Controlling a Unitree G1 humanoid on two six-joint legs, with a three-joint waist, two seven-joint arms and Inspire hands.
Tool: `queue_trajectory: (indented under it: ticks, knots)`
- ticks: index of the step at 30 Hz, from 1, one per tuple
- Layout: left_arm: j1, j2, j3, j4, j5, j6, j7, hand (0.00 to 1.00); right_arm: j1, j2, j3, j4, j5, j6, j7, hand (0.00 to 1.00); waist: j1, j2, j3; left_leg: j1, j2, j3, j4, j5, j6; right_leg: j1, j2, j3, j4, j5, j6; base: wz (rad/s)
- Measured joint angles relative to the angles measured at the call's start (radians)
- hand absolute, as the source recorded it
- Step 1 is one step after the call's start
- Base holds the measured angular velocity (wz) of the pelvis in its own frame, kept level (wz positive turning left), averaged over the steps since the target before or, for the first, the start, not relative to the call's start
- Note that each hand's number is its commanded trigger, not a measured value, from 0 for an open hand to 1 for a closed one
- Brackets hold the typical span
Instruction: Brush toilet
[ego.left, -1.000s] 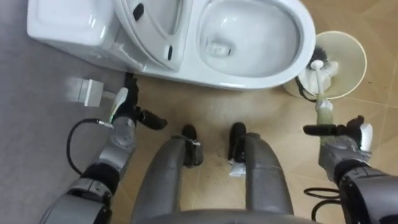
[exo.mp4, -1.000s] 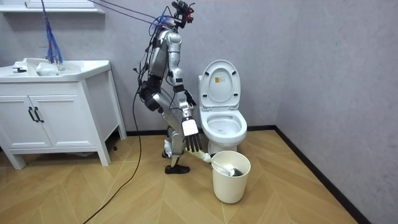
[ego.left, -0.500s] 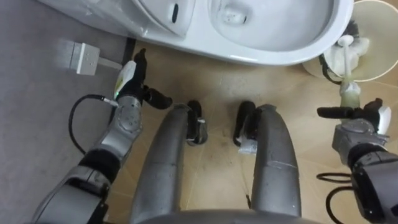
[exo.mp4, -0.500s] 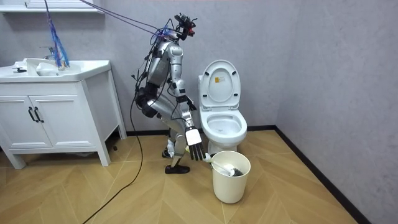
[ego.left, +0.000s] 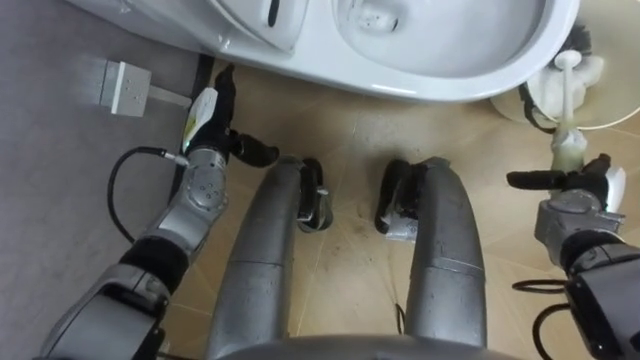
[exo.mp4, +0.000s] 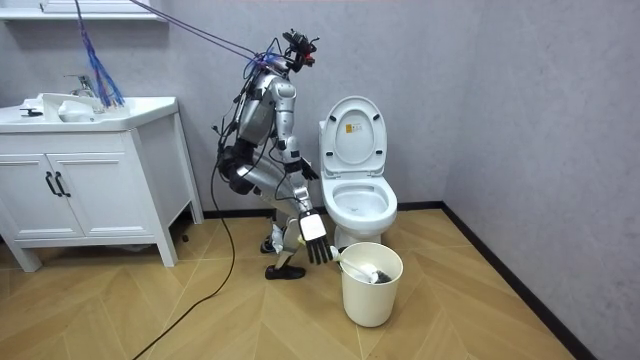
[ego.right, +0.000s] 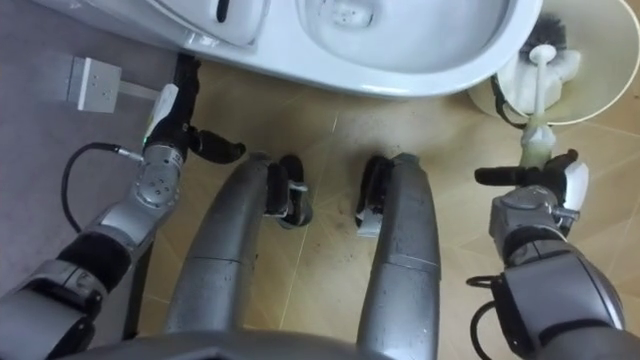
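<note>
White cupboard with a basin on top (exo.mp4: 90, 190) stands at the room view's left, and the robot is between it and the toilet, bent forward at the hips with its knees flexed. Looking down as the robot does, the grey wall (ego.left: 50, 180) runs along its left side, with a small white square box (ego.left: 119, 86) fixed to it. Just beside that, low by the skirting, the left hand (ego.left: 208, 150) hangs idle, its fingers straight and pointing towards the toilet's base, the thumb stuck out sideways, holding nothing.

Ahead of the robot's feet on the pale wooden floor (ego.left: 350, 140) is the white ceramic toilet (ego.left: 470, 75), its lid tipped up against the wall. To the right of the bowl, close against its front, sits the cream round plastic bin (exo.mp4: 372, 295). The white long-handled toilet brush (ego.left: 566, 100) stands in it, bristle head down inside, handle leaning out over the rim towards the robot.

The right hand (ego.left: 575, 205) is just below the free end of that handle. Its fingers are straight and spread, the thumb stretched out flat, and nothing is clasped. The handle's tip lies right at the gap between thumb and fingers; whether it actually touches the hand I cannot tell.
</note>
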Motion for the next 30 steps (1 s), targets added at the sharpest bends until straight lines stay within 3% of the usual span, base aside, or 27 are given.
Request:
queue_trajectory:
  ticks: [10, 15, 30]
  knots:
    - [0.027, 0.007, -0.037, -0.029, 0.003, 0.0, 0.018, 0.0, -0.001, -0.014, 0.014, -0.001, 0.014, 0.005, 0.024, 1.0, -0.004, -0.001, -0.0004, -0.002, 0.0, -0.004, 0.0, -0.002, -0.002, -0.001, -0.005, -0.004, 0.0, -0.002, -0.002, 0.0]
    - [0.029, 0.03, -0.058, -0.03, 0.003, 0.003, 0.025, 0.0, -0.002, -0.018, 0.013, 0.004, 0.049, 0.01, 0.039, 1.0, -0.007, -0.001, -0.0007, -0.007, -0.001, -0.016, 0.005, -0.003, -0.003, -0.001, -0.005, -0.011, 0.0, -0.002, -0.003, 0.0]
    - [0.054, 0.024, -0.055, -0.03, 0.033, 0.003, 0.008, 0.0, 0.0, -0.021, -0.018, 0.015, 0.145, 0.001, 0.132, 1.0, -0.009, -0.002, -0.0009, 0.024, 0.002, -0.013, -0.001, -0.003, -0.004, 0.033, 0.003, -0.013, -0.01, -0.002, -0.002, 0.0]
